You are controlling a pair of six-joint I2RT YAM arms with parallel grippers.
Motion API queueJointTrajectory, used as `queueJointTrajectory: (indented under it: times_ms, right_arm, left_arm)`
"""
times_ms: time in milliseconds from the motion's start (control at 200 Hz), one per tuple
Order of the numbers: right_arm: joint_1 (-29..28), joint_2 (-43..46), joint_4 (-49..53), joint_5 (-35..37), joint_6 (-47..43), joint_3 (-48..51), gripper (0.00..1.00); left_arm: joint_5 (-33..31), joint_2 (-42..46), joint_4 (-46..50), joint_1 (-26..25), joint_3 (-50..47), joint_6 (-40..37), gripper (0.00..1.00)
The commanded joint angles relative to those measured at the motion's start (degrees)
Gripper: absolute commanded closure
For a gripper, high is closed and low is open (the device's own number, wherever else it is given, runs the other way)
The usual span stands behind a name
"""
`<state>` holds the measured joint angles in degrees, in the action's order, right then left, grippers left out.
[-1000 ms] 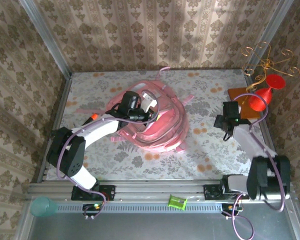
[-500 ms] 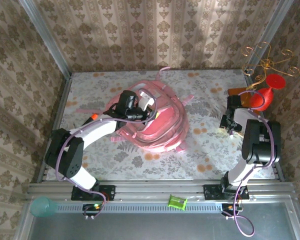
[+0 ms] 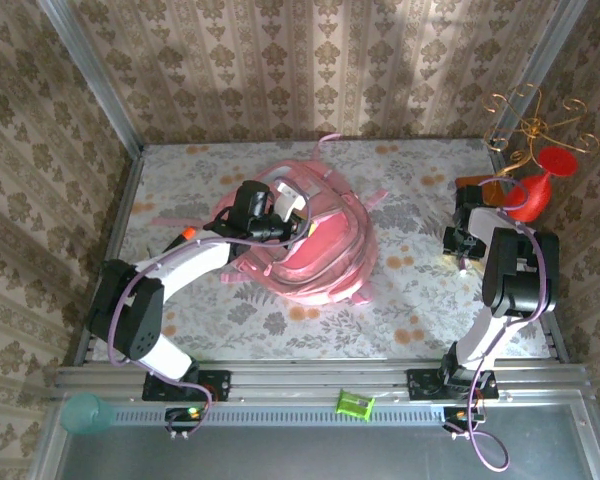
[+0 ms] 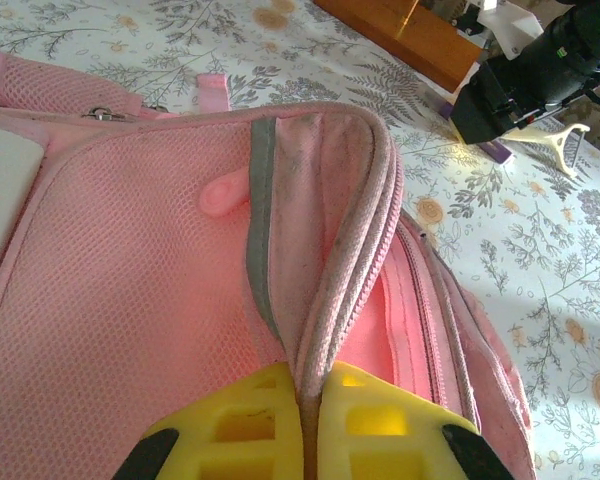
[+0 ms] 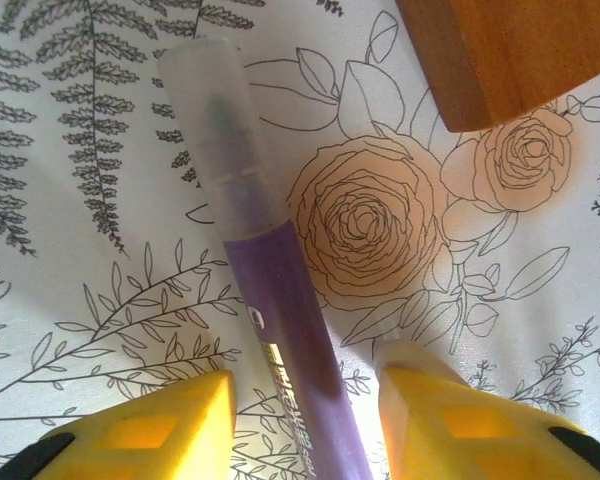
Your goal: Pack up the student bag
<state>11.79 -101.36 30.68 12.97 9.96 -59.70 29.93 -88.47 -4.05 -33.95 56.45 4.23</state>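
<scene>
Item: student bag (image 3: 315,245), pink, lying on the table (image 3: 400,190) just left of centre. Left gripper (image 4: 304,405): jaws closed on the bag's zip-edged pocket rim. Right gripper (image 5: 305,420): jaws apart, straddling a purple pen (image 5: 250,250) near a wooden block (image 5: 520,50)
</scene>
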Motion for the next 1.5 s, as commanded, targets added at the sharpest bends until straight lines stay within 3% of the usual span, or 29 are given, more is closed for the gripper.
queueJointTrajectory:
  times_ms: [0, 45, 85, 335, 560, 770, 890, 990, 1240, 1495]
  right_arm:
    - [-0.2, -1.4, 2.9, 0.4, -0.7, -0.3, 0.69]
    - [-0.5, -0.6, 2.2, 0.5, -1.0, 0.0, 0.81]
    - [-0.5, 0.1, 1.5, -0.8, -1.0, 0.3, 0.86]
    - [-0.6, 0.8, 0.7, -6.5, -0.6, 0.5, 0.88]
    - [-5.3, 13.7, -2.5, -13.0, 1.9, 4.6, 0.91]
    - [-20.9, 32.5, -11.5, -26.7, 5.6, 15.3, 0.92]
    - [-30.5, 37.5, -13.4, -31.0, 8.3, 16.8, 0.92]
    - [-36.1, 37.0, -16.0, -32.3, 12.5, 16.1, 0.92]
    - [-43.9, 28.8, -31.8, -33.0, 34.2, 14.4, 0.92]
    - [-45.0, 15.3, -42.5, -33.7, 50.4, 8.2, 0.92]
  left_arm:
    - [-1.6, 3.1, -1.2, 1.4, -0.4, -1.9, 1.00]
    - [-1.9, 3.1, -1.2, 1.5, -0.5, -1.9, 1.00]
    - [-1.9, 3.1, -1.2, 1.6, -0.5, -2.1, 1.00]
    - [-1.8, 2.5, -0.8, 1.8, -0.3, -1.9, 1.00]
    - [-1.4, 2.7, -2.6, 2.2, -0.6, -0.1, 1.00]
    - [5.0, 3.2, -8.1, 5.1, -1.6, 4.9, 1.00]
    - [8.4, 4.4, -9.8, 5.6, -0.8, 6.2, 1.00]
    - [9.4, 5.4, -9.8, 6.0, 0.3, 6.9, 1.00]
    - [12.2, 6.8, -7.9, 6.0, 4.3, 6.7, 1.00]
    - [13.2, 8.1, -5.1, 4.3, 6.6, 4.8, 1.00]
